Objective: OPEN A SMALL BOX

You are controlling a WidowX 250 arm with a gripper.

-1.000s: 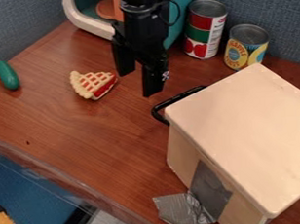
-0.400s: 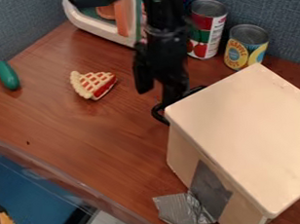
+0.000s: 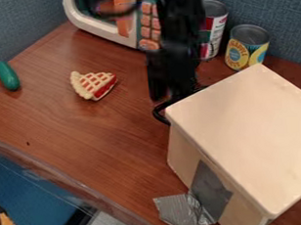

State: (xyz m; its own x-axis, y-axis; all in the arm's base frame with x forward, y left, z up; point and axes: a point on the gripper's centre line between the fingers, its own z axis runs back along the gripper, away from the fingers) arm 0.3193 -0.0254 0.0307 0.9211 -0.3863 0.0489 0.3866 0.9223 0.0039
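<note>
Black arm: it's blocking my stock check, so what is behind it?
A tall can and a toy microwave show partly; the arm covers the can's left side in this view.

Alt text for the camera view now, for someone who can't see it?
A black robot pincer hangs by the black handle of a pale box on a brown table. Two cans and a toy microwave stand behind; a toy pie slice lies left.

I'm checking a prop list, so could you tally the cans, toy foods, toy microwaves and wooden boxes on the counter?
Cans (taller one, shorter one): 2
Toy foods (pie slice, green oblong piece): 2
Toy microwave: 1
Wooden box: 1
Total: 6
</note>
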